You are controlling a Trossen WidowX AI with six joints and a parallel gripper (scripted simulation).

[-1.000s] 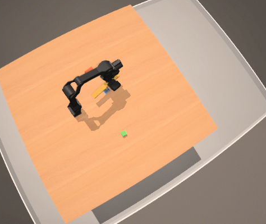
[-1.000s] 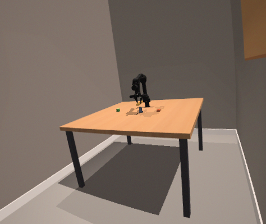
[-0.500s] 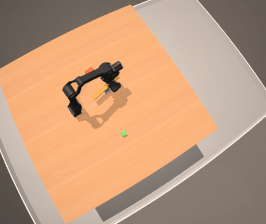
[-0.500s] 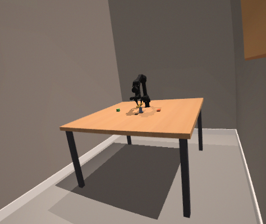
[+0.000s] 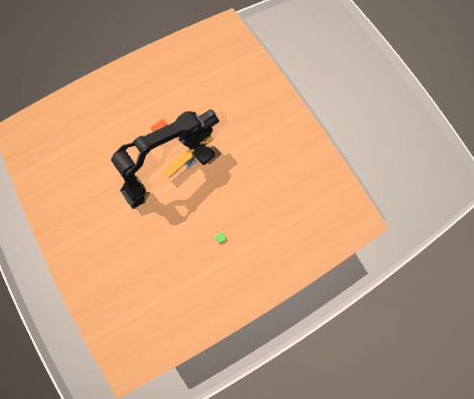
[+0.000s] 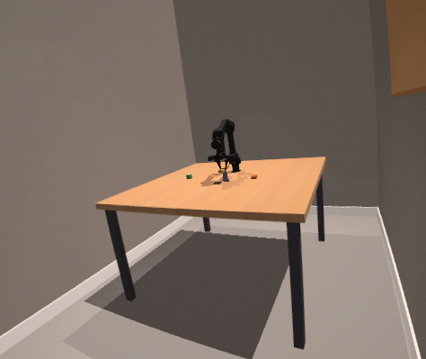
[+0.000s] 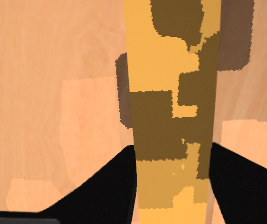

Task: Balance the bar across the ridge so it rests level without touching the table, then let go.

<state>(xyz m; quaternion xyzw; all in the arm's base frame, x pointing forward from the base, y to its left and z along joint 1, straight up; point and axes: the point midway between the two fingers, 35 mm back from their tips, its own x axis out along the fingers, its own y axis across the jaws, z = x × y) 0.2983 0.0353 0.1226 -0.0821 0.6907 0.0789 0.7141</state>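
Note:
The yellow bar [image 5: 177, 165] [image 6: 224, 167] [image 7: 153, 65] is held above the table; its shadow falls apart from it in the top view. My gripper [image 7: 170, 152] [image 6: 223, 168] is shut on the bar, with one finger against each long side. The blue ridge [image 5: 190, 163] [image 6: 226, 177] stands on the table, partly hidden by the bar and the arm in the top view. In the exterior view the bar shows just above and behind the ridge's top. Whether they touch cannot be told. The ridge is not seen in the wrist view.
A red block [image 5: 159, 124] [image 6: 254, 176] lies on the wooden table [image 5: 271, 173] [image 6: 190, 198] beside the arm. A green cube [image 5: 220, 238] [image 6: 189, 176] lies on the other side, farther from the ridge. The arm's base stands near the bar's free end.

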